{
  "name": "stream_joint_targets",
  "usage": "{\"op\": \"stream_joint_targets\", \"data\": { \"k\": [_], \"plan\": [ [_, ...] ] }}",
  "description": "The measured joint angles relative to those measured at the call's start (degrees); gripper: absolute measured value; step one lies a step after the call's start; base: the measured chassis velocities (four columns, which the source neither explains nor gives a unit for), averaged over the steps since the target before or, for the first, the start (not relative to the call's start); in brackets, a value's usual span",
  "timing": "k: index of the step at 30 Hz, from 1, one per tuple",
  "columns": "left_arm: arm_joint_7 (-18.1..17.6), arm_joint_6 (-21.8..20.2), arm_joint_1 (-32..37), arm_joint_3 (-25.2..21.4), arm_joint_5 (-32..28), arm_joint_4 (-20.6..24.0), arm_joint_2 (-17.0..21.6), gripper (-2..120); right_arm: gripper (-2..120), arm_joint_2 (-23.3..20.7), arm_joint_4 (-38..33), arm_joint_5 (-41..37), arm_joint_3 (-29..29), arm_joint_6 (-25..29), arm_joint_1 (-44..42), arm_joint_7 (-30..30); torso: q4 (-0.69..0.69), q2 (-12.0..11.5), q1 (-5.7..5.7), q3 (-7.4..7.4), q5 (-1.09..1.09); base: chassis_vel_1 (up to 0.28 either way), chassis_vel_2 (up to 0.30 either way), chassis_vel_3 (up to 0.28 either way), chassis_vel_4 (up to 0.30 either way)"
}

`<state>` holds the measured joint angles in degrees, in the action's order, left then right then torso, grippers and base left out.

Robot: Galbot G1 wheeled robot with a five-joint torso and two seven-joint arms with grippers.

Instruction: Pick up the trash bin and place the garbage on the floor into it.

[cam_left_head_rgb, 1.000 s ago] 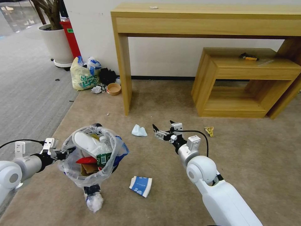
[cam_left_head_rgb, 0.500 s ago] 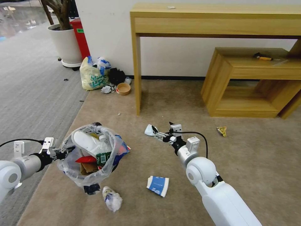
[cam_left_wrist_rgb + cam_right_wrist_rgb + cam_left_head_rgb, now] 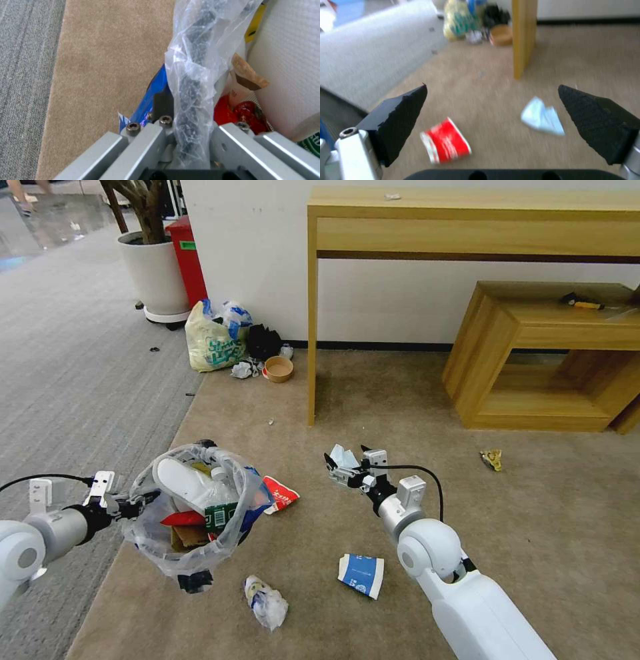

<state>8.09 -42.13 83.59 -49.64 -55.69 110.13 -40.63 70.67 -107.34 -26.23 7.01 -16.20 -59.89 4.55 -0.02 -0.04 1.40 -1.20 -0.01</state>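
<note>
The head view looks forward and down from above both arms across the tan carpet (image 3: 373, 393) to the wall at 12 o'clock. The left wrist view sits very close behind the left claw (image 3: 186, 140), facing along the trash bin (image 3: 193, 75) rim. The right wrist view looks low and forward between the right claw (image 3: 493, 125) tips. It shares the pale blue tissue (image 3: 542, 119) (image 3: 341, 455), red cup (image 3: 446, 144) (image 3: 280, 495) and wooden leg (image 3: 523, 37) (image 3: 311, 333) with the head view.
</note>
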Motion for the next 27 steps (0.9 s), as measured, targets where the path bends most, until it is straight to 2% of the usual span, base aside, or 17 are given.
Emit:
{"op": "stream_joint_targets", "data": {
  "k": [13,23,27],
  "plan": [
    [-0.1,0.0,0.1,-0.4,0.4,-0.1,0.0,0,100,-2.1,1.1,-2.0,1.1,-1.6,-2.9,0.3,-0.02,0.0,0.0,0.0,0.01,0.0,0.0,0.0,0.0],
    [0.3,0.0,-0.3,-0.9,0.7,-1.3,0.3,0,100,-2.7,6.0,-4.4,3.6,-5.4,-7.9,-0.1,0.0,0.0,0.0,0.0,0.01,0.0,0.0,0.0,0.0],
    [0.4,0.0,-0.4,-1.3,0.5,-2.5,0.7,0,100,-2.5,8.5,-7.8,4.5,-7.8,-10.4,-0.2,0.0,0.0,0.0,0.0,0.01,0.0,0.0,0.0,0.0]
  ]
}}
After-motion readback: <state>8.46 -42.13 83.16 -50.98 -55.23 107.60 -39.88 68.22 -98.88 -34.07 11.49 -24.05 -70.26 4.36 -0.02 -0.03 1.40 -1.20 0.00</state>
